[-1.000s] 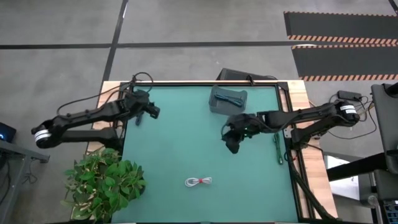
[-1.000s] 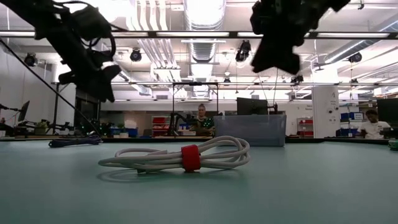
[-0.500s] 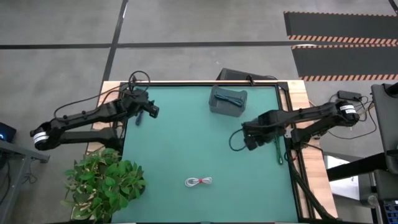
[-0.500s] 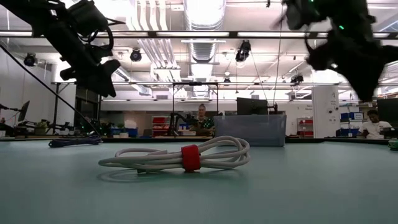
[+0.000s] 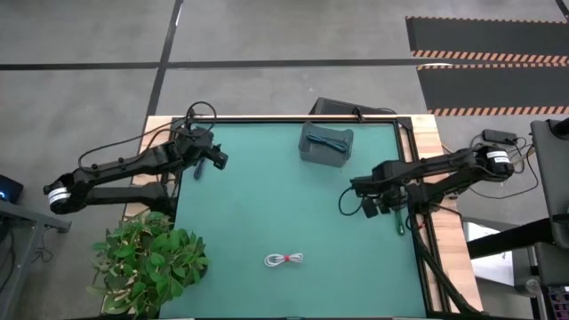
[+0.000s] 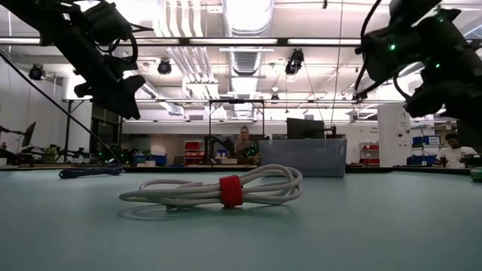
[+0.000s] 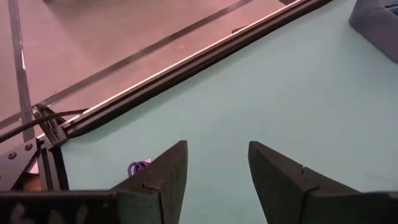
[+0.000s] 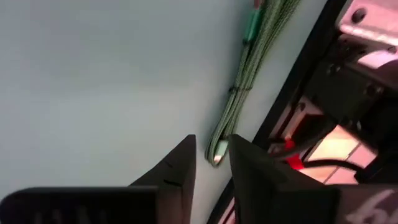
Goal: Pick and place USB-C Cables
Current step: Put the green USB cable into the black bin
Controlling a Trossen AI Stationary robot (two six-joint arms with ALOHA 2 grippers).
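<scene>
With its narrowly parted, empty right claw (image 8: 210, 163) just short of the thin teal-green braided cable (image 8: 239, 93) along the counter's (image 5: 267, 213) black edge rail (image 8: 297, 81), a descent could jam a finger against that rail, while the left claw (image 7: 214, 174) hangs open.

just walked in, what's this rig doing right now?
It is sorting cables into the grey bin, which already holds one. The right tool hangs over the table's right side, heading for the green cable at that edge; it grips nothing yet. The left tool waits, open, by the blue cable. The white cable lies untouched at the front.
</scene>
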